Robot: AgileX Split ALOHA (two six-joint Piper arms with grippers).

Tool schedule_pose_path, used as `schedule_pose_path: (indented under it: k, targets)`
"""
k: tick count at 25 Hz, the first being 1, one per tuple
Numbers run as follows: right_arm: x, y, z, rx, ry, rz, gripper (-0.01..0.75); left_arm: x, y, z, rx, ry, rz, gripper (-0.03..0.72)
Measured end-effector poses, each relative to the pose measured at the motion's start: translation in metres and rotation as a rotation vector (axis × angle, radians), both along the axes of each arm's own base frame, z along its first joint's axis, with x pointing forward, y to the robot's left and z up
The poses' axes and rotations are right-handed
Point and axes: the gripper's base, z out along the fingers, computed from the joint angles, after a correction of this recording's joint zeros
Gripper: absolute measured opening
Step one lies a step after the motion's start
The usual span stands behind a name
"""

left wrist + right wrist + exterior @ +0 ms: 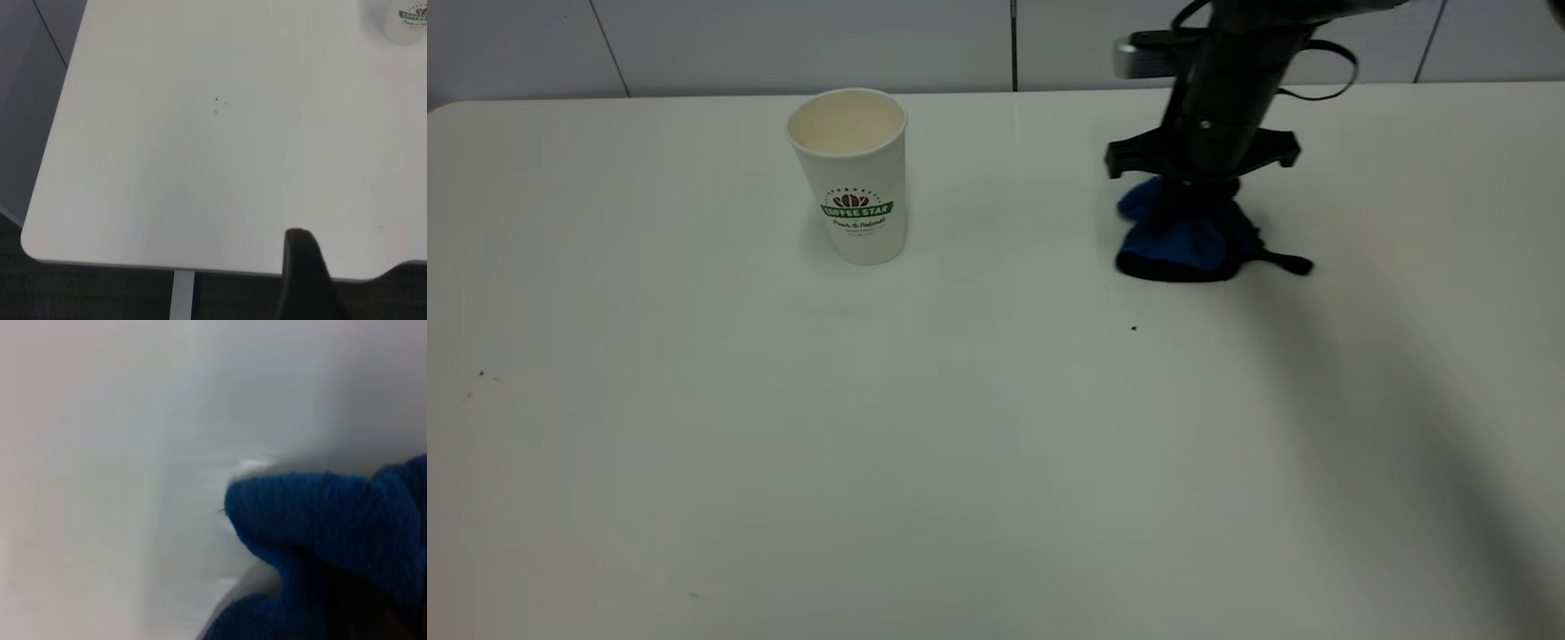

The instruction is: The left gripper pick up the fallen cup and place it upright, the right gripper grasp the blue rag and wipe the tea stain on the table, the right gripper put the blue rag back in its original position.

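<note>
The white cup with the green logo stands upright on the table at the back left; its base also shows in the left wrist view. My right gripper is shut on the bunched blue rag, which hangs from it with its lower edge on the table at the back right. The rag fills part of the right wrist view. No tea stain shows. My left gripper is out of the exterior view, over the table's rounded near corner, far from the cup.
A tiny dark speck lies in front of the rag, and a few specks lie at the left. The rag's black loop tab sticks out to the right. A grey wall runs behind the table.
</note>
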Motion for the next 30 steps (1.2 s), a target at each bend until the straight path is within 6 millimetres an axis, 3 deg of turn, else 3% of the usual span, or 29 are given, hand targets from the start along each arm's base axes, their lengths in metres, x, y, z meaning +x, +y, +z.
schedule_pose_path:
  k: [7, 10, 13, 15, 19, 20, 22, 27, 30]
  targets:
    - [-0.002, -0.076, 0.004, -0.032, 0.126, -0.125, 0.076, 0.000, 0.000, 0.000, 0.000, 0.000, 0.000, 0.465]
    - [-0.004, -0.098, 0.004, -0.026, 0.164, -0.168, 0.079, 0.000, 0.000, 0.000, 0.001, 0.000, 0.000, 0.465]
    - [-0.006, -0.105, 0.005, -0.029, 0.185, -0.179, 0.126, 0.000, 0.000, 0.000, 0.001, 0.000, 0.000, 0.465]
    - [-0.007, -0.106, 0.005, -0.034, 0.198, -0.178, 0.221, 0.000, 0.000, 0.000, 0.001, 0.000, 0.000, 0.465]
    - [-0.015, -0.107, 0.014, -0.056, 0.285, -0.146, 0.596, 0.000, 0.000, 0.000, 0.001, 0.000, 0.000, 0.465]
    - [-0.016, -0.107, 0.021, -0.069, 0.310, -0.131, 0.660, 0.000, 0.000, 0.000, 0.001, 0.000, 0.000, 0.465]
    - [-0.014, -0.108, 0.038, -0.079, 0.317, -0.119, 0.710, 0.000, 0.000, 0.000, 0.001, 0.000, 0.000, 0.465]
    - [-0.012, -0.105, 0.105, -0.045, 0.216, -0.095, 0.730, 0.000, 0.000, 0.000, 0.001, 0.000, 0.000, 0.465]
    - [-0.031, -0.099, 0.143, 0.015, 0.212, -0.068, 0.730, 0.000, 0.000, 0.000, 0.001, 0.000, 0.000, 0.465]
